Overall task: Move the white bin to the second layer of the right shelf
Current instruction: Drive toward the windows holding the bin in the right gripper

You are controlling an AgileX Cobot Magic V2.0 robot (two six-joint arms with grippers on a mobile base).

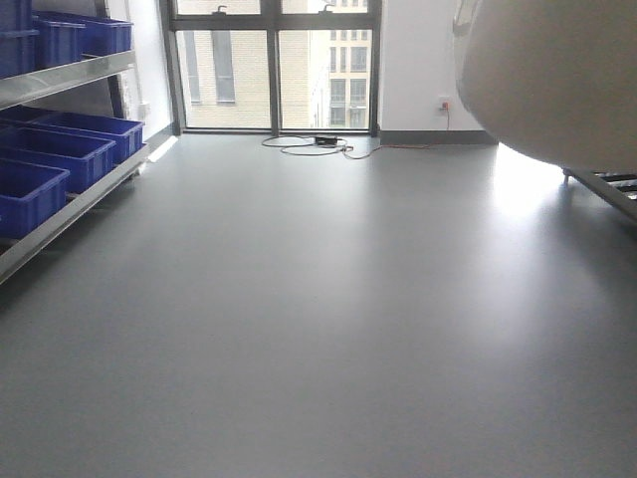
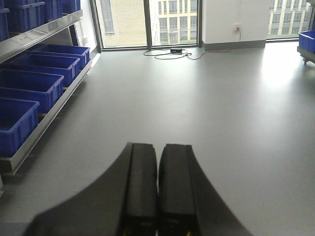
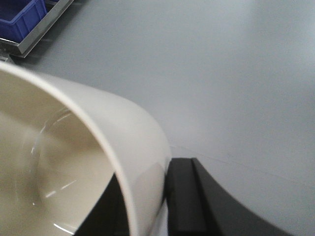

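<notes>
The white bin (image 1: 547, 75) hangs in the air at the top right of the front view, close to the camera and clear of the floor. In the right wrist view its cream wall and mouth (image 3: 74, 147) fill the left side. My right gripper (image 3: 147, 169) is shut on that wall, one finger inside the bin and the other finger (image 3: 183, 196) outside. Under the bin, a steel roller lane of the right shelf (image 1: 609, 185) peeks out; which layer it is I cannot tell. My left gripper (image 2: 157, 167) is shut on nothing, above bare floor.
Blue crates (image 1: 60, 149) sit on a steel rack along the left wall, also in the left wrist view (image 2: 29, 83). Another blue crate (image 2: 307, 42) stands at far right. A cable (image 1: 314, 147) lies by the window. Grey floor (image 1: 318, 299) spreads between the racks.
</notes>
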